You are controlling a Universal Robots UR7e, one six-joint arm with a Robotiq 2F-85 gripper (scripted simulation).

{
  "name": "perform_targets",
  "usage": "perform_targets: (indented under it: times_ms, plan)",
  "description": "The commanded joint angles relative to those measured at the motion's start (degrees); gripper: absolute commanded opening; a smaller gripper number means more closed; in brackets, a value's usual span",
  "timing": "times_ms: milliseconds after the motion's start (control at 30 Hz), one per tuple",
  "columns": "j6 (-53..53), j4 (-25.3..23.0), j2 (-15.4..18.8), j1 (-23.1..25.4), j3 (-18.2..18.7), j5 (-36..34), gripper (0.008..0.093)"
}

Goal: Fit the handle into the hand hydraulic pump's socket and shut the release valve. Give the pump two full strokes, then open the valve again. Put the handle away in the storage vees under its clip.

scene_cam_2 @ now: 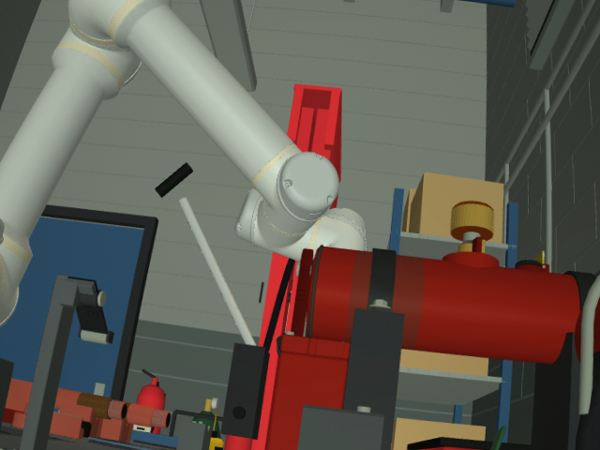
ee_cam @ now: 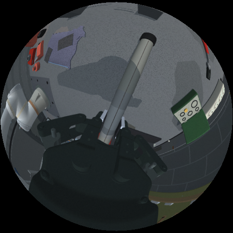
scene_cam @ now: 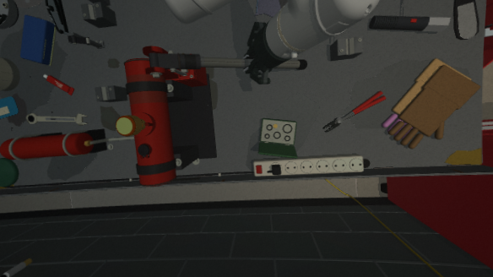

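Observation:
The grey pump handle (scene_cam: 236, 63) (ee_cam: 127, 87) is held in my closed gripper (scene_cam: 258, 64) (ee_cam: 109, 139) near its free, black-capped end, and its other end sits in the dark socket (scene_cam: 177, 60) at the top of the red hand hydraulic pump (scene_cam: 150, 122) (scene_cam_2: 450, 310). The handle lies level over the bench. The yellow release valve knob (scene_cam: 126, 125) (scene_cam_2: 471, 220) stands on top of the pump. Grey storage vee blocks (scene_cam: 345, 47) (scene_cam: 110, 93) sit on the bench to the right and left of the pump.
A red upright frame (scene_cam_2: 312, 145) and shelves with cardboard boxes (scene_cam_2: 455, 203) stand behind the pump. On the bench lie a green seal kit (scene_cam: 277, 137) (ee_cam: 192, 115), a white power strip (scene_cam: 308, 165), red pliers (scene_cam: 354, 112), a work glove (scene_cam: 430, 101) and a wrench (scene_cam: 55, 119).

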Motion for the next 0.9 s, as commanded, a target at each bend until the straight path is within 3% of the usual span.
perform_targets:
  times_ms: [0,867]
  plan:
    - [0.0,-0.1,0.3,-0.1,0.2,-0.1,0.0080]
    - [-0.4,0.1,-0.2,-0.4,0.1,0.8,0.0080]
